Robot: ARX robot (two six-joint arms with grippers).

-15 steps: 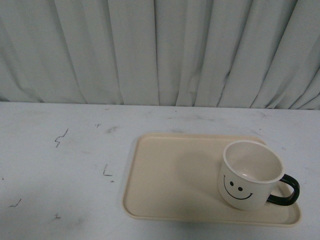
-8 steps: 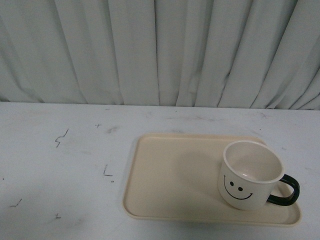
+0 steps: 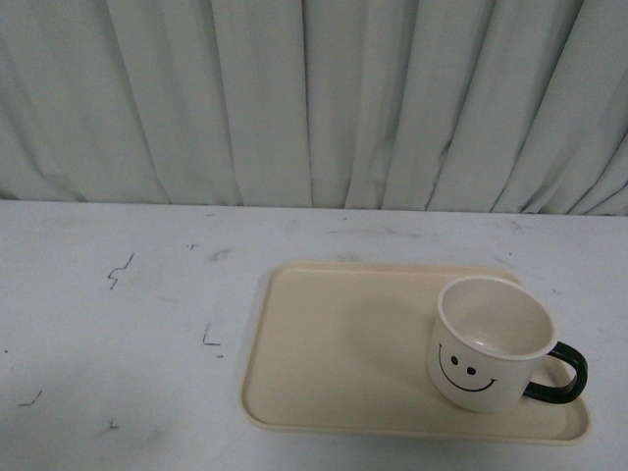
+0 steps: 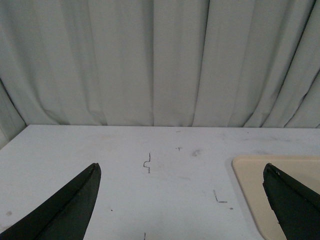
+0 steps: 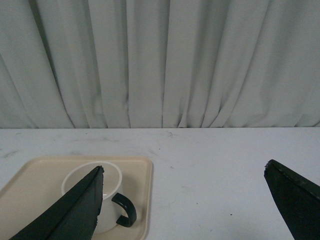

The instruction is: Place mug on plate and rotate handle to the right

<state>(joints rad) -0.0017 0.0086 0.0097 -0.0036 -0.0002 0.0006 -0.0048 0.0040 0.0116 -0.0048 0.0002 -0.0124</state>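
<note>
You have the mug [image 3: 488, 343] upright on the plate [image 3: 334, 363], its handle [image 3: 561, 375] at three o'clock. Both the left gripper [image 4: 181, 200] and right gripper [image 5: 184, 200] hang with jaws spread wide, holding nothing.

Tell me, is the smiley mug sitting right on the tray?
Touching. In the front view the mug stands upright with its base resting on the plate, in the near right corner, with no gap under it. No fingers are holding it.

A staged test setup, like a lab: a scuffed white counter [image 3: 147, 324] with pen marks, backed wall to wall by a pale pleated curtain [image 3: 314, 98].
</note>
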